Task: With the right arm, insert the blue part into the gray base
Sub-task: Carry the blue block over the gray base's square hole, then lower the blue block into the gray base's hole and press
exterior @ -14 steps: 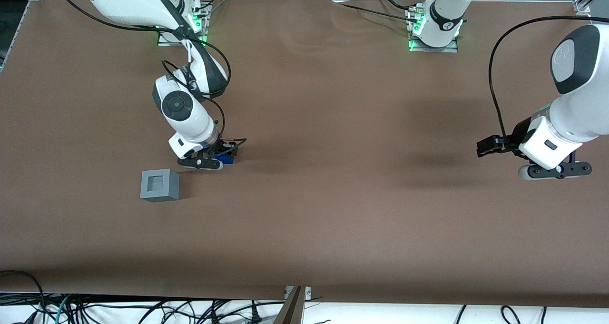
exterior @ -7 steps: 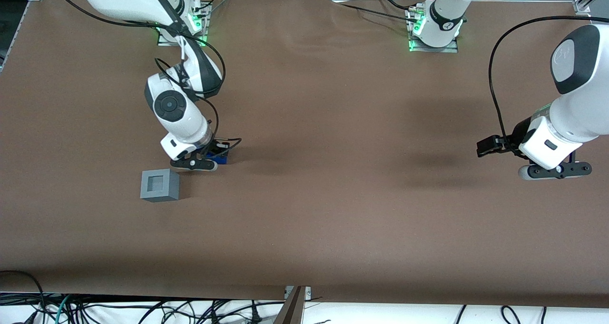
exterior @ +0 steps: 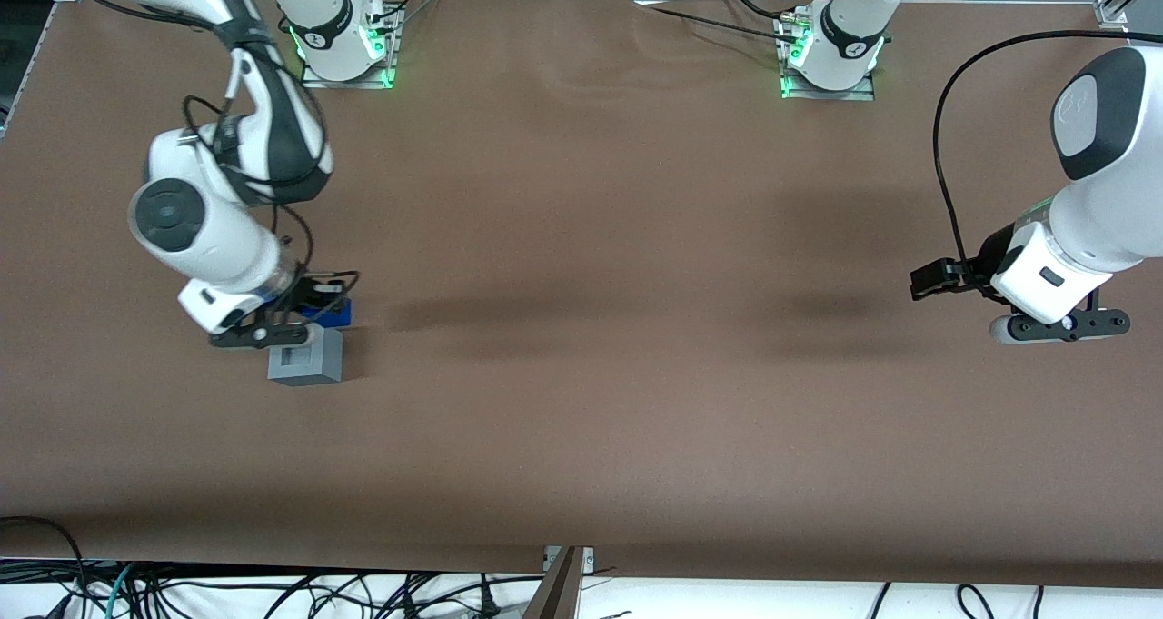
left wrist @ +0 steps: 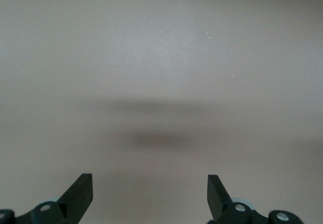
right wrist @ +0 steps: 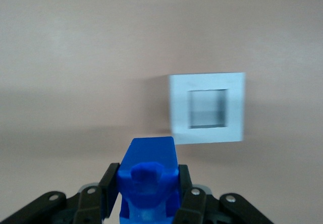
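My right arm's gripper [exterior: 313, 314] is shut on the blue part [exterior: 329, 311] and holds it in the air, just above the gray base's edge farthest from the front camera. The gray base [exterior: 305, 357] stands upright on the brown table, its square recess facing up and empty. In the right wrist view the blue part [right wrist: 149, 176] sits clamped between the two black fingers [right wrist: 109, 184], and the gray base [right wrist: 207, 107] lies ahead of it, a little off to one side.
The brown table mat [exterior: 581, 401] stretches wide around the base. The arm mounts [exterior: 345, 51] with green lights stand at the table's edge farthest from the front camera. Cables hang below the table's near edge.
My right arm has carried the blue part sideways toward the working arm's end of the table, from a spot well off the base to just above the base's edge.
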{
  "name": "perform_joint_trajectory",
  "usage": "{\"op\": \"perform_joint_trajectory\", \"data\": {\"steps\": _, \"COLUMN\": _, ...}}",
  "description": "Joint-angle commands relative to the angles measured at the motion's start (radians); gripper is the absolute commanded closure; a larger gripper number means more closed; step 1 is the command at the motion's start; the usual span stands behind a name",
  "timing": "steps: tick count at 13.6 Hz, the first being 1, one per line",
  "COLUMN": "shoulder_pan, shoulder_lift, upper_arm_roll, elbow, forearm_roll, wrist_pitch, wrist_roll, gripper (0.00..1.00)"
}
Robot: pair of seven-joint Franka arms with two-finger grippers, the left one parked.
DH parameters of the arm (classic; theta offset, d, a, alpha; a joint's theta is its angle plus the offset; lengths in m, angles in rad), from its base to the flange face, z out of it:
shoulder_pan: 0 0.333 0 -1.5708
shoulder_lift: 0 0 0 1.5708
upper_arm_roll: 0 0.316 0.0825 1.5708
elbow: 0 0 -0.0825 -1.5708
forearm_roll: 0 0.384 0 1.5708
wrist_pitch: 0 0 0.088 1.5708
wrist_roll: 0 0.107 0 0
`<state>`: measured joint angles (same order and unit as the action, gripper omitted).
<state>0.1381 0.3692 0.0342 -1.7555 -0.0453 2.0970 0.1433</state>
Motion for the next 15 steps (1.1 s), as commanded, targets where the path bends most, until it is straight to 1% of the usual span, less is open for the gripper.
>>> {"op": "perform_joint_trajectory", "data": {"steps": 1, "shoulder_pan": -0.032, "shoulder_lift": 0.078, "upper_arm_roll": 0.009, "elbow": 0.132, "forearm_roll": 0.027, "wrist_pitch": -0.08, "wrist_roll": -0.043, "gripper": 0.58}}
{"op": "perform_joint_trajectory", "data": {"steps": 4, "shoulder_pan": -0.066, "shoulder_lift": 0.12, "upper_arm_roll": 0.009, "elbow": 0.172, "forearm_roll": 0.028, "wrist_pitch": -0.083, "wrist_roll": -0.086, "gripper": 0.58}}
{"op": "perform_joint_trajectory", "data": {"steps": 6, "shoulder_pan": -0.078, "shoulder_lift": 0.137, "upper_arm_roll": 0.009, "elbow": 0.188, "forearm_roll": 0.041, "wrist_pitch": -0.083, "wrist_roll": -0.108, "gripper": 0.58}}
{"op": "perform_joint_trajectory", "data": {"steps": 15, "shoulder_pan": -0.104, "shoulder_lift": 0.175, "upper_arm_roll": 0.007, "elbow": 0.215, "forearm_roll": 0.041, "wrist_pitch": -0.078, "wrist_roll": -0.183, "gripper": 0.58}}
